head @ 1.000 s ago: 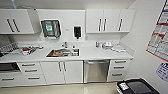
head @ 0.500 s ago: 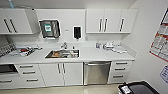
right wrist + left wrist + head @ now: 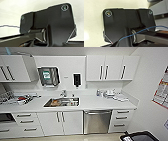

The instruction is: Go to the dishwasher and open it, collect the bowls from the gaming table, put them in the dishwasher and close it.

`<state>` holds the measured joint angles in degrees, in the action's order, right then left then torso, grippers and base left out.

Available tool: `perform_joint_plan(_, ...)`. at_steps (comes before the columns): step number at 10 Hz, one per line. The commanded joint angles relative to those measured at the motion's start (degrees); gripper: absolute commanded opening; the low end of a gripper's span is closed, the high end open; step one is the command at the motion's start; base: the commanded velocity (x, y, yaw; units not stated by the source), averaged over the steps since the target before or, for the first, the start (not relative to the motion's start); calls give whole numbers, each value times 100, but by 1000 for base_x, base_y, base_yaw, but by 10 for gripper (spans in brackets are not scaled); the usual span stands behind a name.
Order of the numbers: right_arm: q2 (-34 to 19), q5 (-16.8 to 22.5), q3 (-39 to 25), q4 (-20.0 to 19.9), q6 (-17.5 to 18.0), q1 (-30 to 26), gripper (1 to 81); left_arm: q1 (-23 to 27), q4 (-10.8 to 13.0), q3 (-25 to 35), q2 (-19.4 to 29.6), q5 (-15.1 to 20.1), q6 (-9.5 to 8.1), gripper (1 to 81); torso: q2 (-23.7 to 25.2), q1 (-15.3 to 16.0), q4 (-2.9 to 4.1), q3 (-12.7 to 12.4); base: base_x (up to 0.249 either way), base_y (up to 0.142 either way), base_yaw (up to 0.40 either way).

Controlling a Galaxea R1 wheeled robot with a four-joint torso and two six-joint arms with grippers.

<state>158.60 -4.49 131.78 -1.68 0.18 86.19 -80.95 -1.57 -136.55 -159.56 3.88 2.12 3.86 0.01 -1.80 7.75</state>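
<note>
We faced a kitchenette wall from the head view. The largest thing before us was the white counter (image 3: 100, 103), which ran across the whole width of the room. Above it hung white wall cabinets (image 3: 112, 68) at about one o'clock and another set (image 3: 15, 69) at ten o'clock. Below the counter stood white base cabinet doors (image 3: 66, 122) near six o'clock, with drawers (image 3: 121, 120) at about four o'clock and more drawers (image 3: 25, 122) at eight o'clock.

The dishwasher (image 3: 97, 121) sat under the counter at roughly five o'clock, between the base cabinet doors and the drawers at four o'clock. Its steel front was shut, and the bar handle (image 3: 98, 112) ran across its top edge.

The sink (image 3: 62, 102) was set into the counter near the centre, with things lying in it that we could not make out. A paper towel dispenser (image 3: 48, 76) hung on the wall at eleven o'clock, and a small dark soap dispenser (image 3: 77, 79) hung just beside it toward twelve. A dish rack (image 3: 6, 97) stood at nine o'clock, and some small items (image 3: 112, 94) were clustered on the counter at two o'clock. A poster (image 3: 161, 93) hung on the side wall at three o'clock.

From the wrist views we could not tell whether the fingers of either arm were apart or together.
</note>
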Motion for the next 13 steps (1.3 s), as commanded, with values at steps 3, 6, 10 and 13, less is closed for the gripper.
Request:
perform_joint_plan(3,-80,308,-66,-8,-18,-255,811,294,-27,49,91,341,8,811,0,0,0,0,112,0,0)
perform_joint_plan(6,-80,308,-66,-8,-18,-247,811,293,-27,49,82,341,8,811,0,0,0,0,112,0,0)
perform_joint_plan(10,-71,317,-66,-8,-18,-264,811,294,-27,49,107,342,8,811,-5,7,0,2,111,0,0)
perform_joint_plan(13,-80,317,-66,-8,-18,-255,811,294,-27,49,91,342,8,811,-2,0,0,2,102,0,0)
